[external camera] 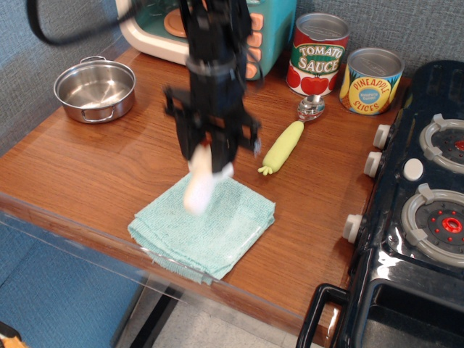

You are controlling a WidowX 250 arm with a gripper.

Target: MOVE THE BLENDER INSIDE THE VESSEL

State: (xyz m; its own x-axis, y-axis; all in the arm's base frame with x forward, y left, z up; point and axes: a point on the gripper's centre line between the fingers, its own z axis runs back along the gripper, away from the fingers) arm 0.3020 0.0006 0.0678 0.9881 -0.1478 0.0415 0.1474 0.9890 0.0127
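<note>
The blender, a plush mushroom (199,187) with a white stem, hangs stem-down from my gripper (210,156), blurred by motion, just above the teal cloth (210,228). My gripper is shut on its brown-and-white cap, which the fingers mostly hide. The vessel, a shiny steel pot (95,89) with two small handles, stands empty at the far left of the wooden table, well to the left of my gripper.
A yellow-green handled scoop (287,141) lies right of my gripper. A tomato sauce can (317,54) and a pineapple can (370,80) stand at the back right. A toy stove (420,210) fills the right side. A teal-and-cream appliance (163,25) stands behind the arm.
</note>
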